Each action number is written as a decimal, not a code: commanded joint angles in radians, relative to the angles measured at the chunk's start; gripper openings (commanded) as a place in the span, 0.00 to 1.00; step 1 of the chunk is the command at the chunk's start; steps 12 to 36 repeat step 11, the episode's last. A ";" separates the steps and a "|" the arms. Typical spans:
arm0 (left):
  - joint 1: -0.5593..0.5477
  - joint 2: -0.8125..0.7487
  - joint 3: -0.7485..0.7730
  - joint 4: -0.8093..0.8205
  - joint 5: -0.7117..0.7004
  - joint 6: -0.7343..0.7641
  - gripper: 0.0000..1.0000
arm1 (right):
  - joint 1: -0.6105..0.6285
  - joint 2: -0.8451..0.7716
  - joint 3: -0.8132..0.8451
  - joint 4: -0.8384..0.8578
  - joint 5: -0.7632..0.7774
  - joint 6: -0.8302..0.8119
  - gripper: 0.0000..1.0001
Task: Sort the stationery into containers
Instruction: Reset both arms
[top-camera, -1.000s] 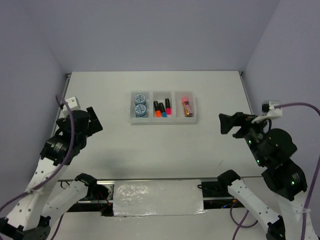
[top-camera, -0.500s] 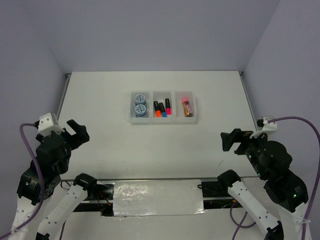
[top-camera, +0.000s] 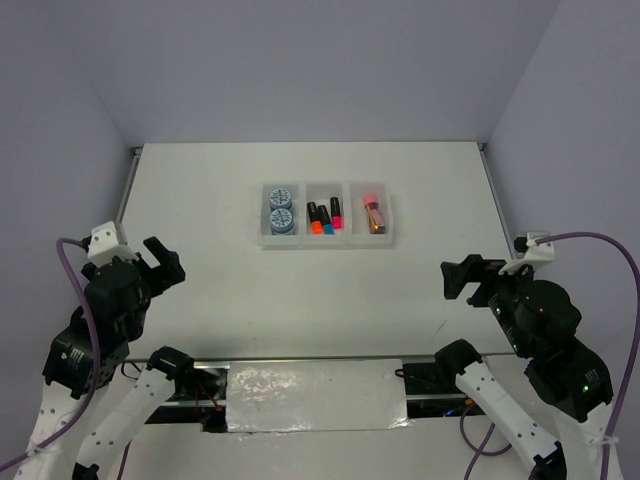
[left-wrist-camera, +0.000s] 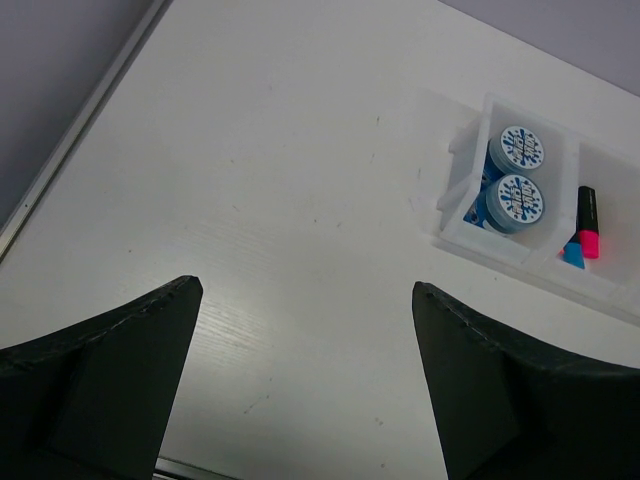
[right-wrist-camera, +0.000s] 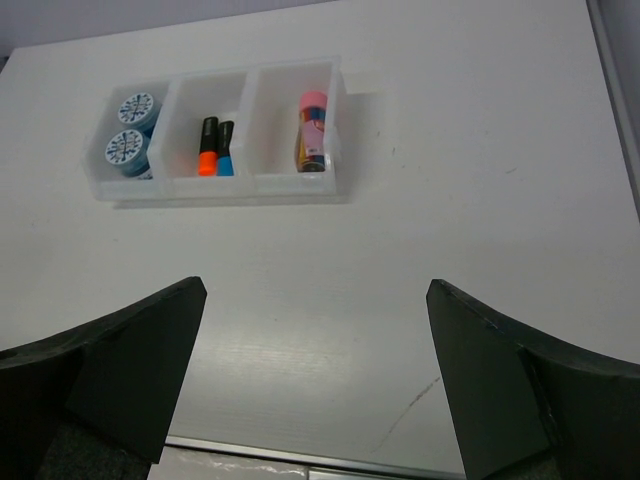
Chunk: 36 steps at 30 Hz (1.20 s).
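The white three-compartment tray (top-camera: 348, 240) stands mid-table, also in the left wrist view (left-wrist-camera: 455, 205) and the right wrist view (right-wrist-camera: 350, 85). Its left compartment holds two blue tubs with blue-white lids (top-camera: 281, 208), the middle one three black markers (top-camera: 323, 216) with orange, blue and pink caps, the right one the pink-tipped orange-yellow bundle (top-camera: 372, 213). My left gripper (top-camera: 158, 262) is open and empty, held above the table's near left. My right gripper (top-camera: 458, 277) is open and empty, above the near right. Both are far from the tray.
A metal rail with a foil-covered plate (top-camera: 315, 396) runs along the table's near edge between the arm bases. Lilac walls close in the table at the back and both sides. A thin dark scratch (right-wrist-camera: 410, 400) marks the table near the right gripper.
My left arm pulled back from the table's left side toward its base, then rose slightly. My right arm drew back a little toward the near edge. Both grippers stayed open.
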 joint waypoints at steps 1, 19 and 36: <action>0.001 0.016 0.004 0.036 0.007 0.019 0.99 | 0.002 0.020 -0.011 0.065 0.012 0.016 1.00; 0.001 0.030 -0.001 0.078 -0.004 0.024 0.99 | 0.002 0.057 -0.039 0.092 -0.014 0.050 1.00; 0.001 0.030 -0.001 0.078 -0.004 0.024 0.99 | 0.002 0.057 -0.039 0.092 -0.014 0.050 1.00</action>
